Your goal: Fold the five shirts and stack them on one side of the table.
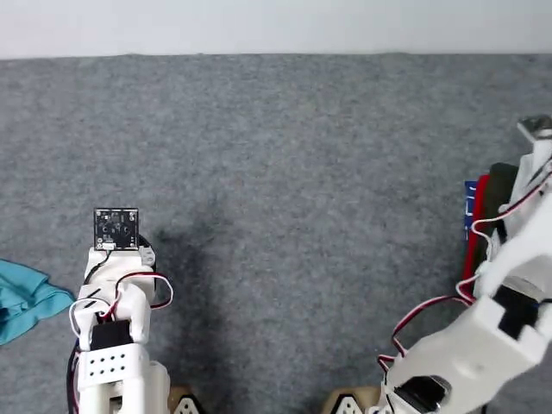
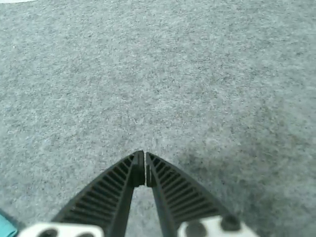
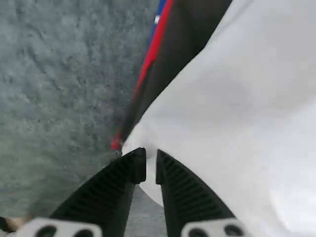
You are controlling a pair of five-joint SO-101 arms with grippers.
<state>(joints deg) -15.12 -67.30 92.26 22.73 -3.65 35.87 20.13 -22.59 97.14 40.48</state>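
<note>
Broadly, the grey counter [image 1: 285, 147] carries a stack of folded shirts [image 1: 479, 226] at its right edge with a white shirt [image 3: 247, 98] on top, and a rumpled teal shirt [image 1: 21, 300] lies well apart at the left edge. The risk, I judge, is that the right arm [image 1: 492, 341] drags the top layer askew if it pulls away with cloth caught. Its jaws sit almost together at the white shirt's edge, though I cannot tell whether they pinch it; the left arm [image 1: 116, 328] keeps its jaws closed on nothing above bare counter.
</note>
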